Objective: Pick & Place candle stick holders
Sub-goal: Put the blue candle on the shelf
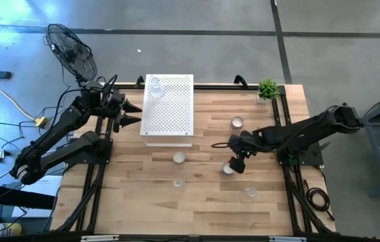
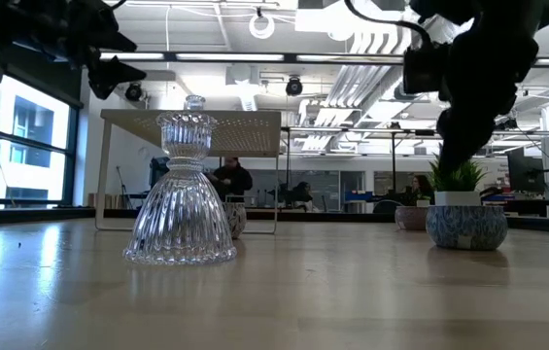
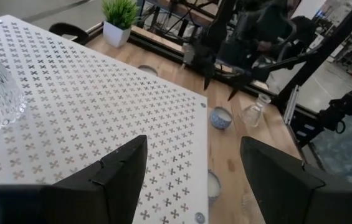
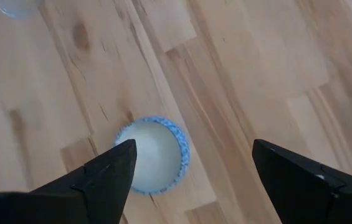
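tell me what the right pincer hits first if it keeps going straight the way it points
Probably the blue-rimmed holder on the table: the open right pincer points down almost over it, though the holder sits nearer one finger.

The box [image 1: 169, 111] is white, dotted with small cross-shaped holes. On it stands a clear ribbed glass holder [image 1: 155, 87]. Near the box on the pale wood table [image 1: 136, 188], a cup [image 4: 152, 154] has a blue-patterned rim and white centre. The plant [image 1: 267, 88] is green.
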